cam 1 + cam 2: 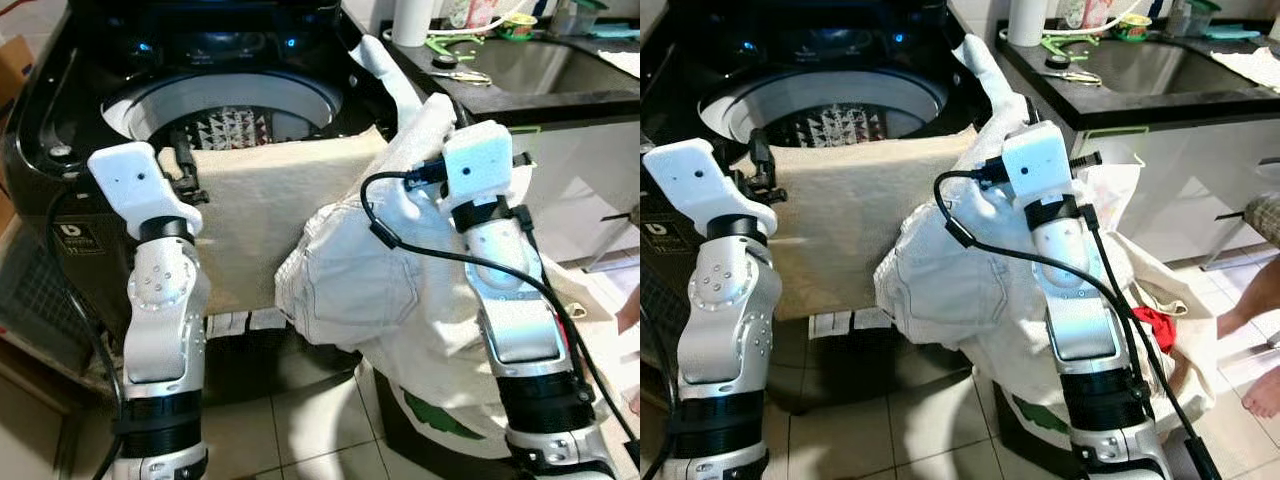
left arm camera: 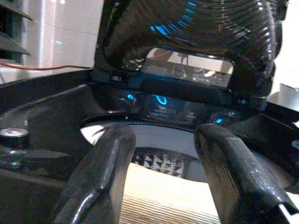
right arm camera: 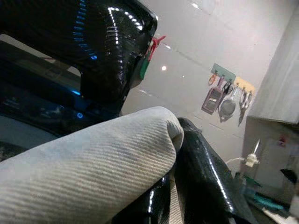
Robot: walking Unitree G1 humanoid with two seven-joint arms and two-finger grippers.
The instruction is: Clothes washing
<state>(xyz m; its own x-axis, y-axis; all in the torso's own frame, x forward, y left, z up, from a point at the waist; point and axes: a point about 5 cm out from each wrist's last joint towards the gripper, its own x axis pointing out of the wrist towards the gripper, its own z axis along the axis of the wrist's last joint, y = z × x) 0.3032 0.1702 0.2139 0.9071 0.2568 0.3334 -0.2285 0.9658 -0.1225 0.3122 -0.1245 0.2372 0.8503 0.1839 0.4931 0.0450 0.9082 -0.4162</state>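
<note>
A black top-load washing machine (image 1: 60, 150) stands open, its drum (image 1: 240, 125) showing. A beige cloth (image 1: 270, 220) hangs over the front rim. My left gripper (image 2: 163, 133) is open at the rim's left end, just above the cloth's edge, with nothing between its fingers (image 2: 105, 163). My right gripper (image 3: 173, 186) is shut on a white garment (image 1: 350, 280), lifted at the machine's right front corner. The garment hangs from that gripper and hides the fingers in the eye views; its top end (image 1: 980, 60) pokes up beside the lid.
A dark counter with a sink (image 1: 545, 60), a paper roll (image 1: 410, 20) and scissors (image 1: 462, 75) lies to the right. A white bag (image 1: 1185, 300) holding a red item (image 1: 1155, 325) sits on the tiled floor under my right arm. A person's feet (image 1: 1260, 390) stand at right.
</note>
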